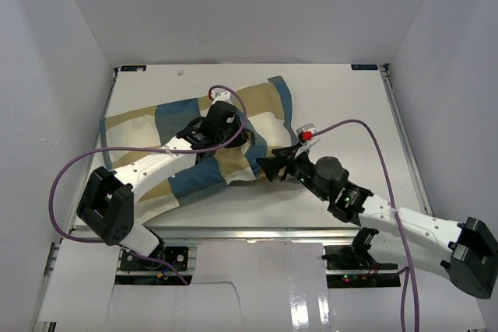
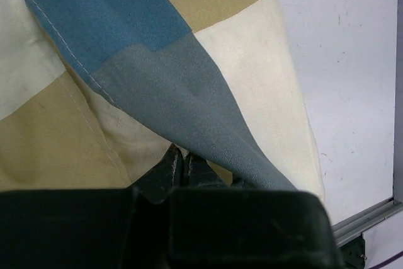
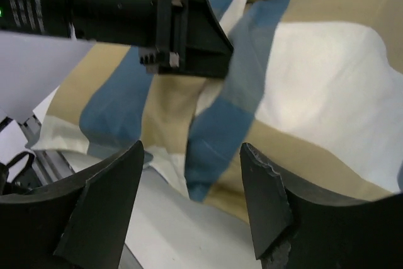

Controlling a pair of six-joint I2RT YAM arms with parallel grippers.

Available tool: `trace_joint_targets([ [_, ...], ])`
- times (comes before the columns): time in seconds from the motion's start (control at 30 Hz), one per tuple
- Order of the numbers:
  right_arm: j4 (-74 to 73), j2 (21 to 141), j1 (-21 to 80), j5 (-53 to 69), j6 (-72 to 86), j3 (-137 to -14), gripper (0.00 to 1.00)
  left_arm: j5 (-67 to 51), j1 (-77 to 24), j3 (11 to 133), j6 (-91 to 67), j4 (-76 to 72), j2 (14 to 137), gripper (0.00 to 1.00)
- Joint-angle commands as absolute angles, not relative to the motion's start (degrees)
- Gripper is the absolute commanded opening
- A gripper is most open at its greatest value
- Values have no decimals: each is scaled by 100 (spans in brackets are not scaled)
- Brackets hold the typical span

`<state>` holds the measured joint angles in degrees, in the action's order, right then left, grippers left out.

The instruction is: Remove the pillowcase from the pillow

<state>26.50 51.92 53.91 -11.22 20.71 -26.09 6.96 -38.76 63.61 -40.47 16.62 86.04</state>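
Note:
The checked pillowcase (image 1: 187,141) lies spread across the middle left of the table, bulging over the pillow, which is hidden inside it. My left gripper (image 1: 237,134) holds up the cloth near its middle. In the left wrist view the jaws (image 2: 181,167) are pressed together under a raised teal and blue fold of the pillowcase (image 2: 182,86). My right gripper (image 1: 264,169) is open at the cloth's near right edge. In the right wrist view its fingers (image 3: 267,200) stand wide apart around a hanging blue corner of the pillowcase (image 3: 211,149), without touching it.
The white table (image 1: 342,106) has raised white walls on three sides. A metal rail (image 1: 233,231) runs along the near edge. A small red and white part (image 1: 306,133) sits by the right arm's cable. The left arm's black wrist (image 3: 126,4) hangs close above the right gripper.

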Motion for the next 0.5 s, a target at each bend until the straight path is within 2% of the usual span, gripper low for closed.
trace_joint_targets([
  [0.0, 2611, 5834, 5651, -2354, 1916, -3216, 71, 466, -3964, 6381, -4219, 1081, 8517, 0],
  [0.1, 2548, 6501, 5687, -2979, 1864, -3612, 70, 448, -3999, 6337, -4245, 1037, 8482, 0],
  [0.3, 1723, 7567, 5695, -4078, 2231, -4307, 53, 720, -4017, 6170, -4192, 1090, 8218, 0],
  [0.37, 1784, 7673, 5695, -4113, 2372, -4184, 36, 895, -4017, 6144, -4149, 1142, 8139, 0],
  [0.4, 1645, 7690, 5687, -4305, 2634, -4184, 24, 975, -4017, 6144, -4148, 1195, 8130, 0],
  [0.43, 1443, 7708, 5687, -4420, 2802, -4192, 8, 1071, -4017, 6178, -4131, 1274, 8112, 0],
  [0.47, 980, 7691, 5678, -4595, 2960, -4175, 8, 1394, -4008, 6266, -4096, 1475, 8095, 0],
])
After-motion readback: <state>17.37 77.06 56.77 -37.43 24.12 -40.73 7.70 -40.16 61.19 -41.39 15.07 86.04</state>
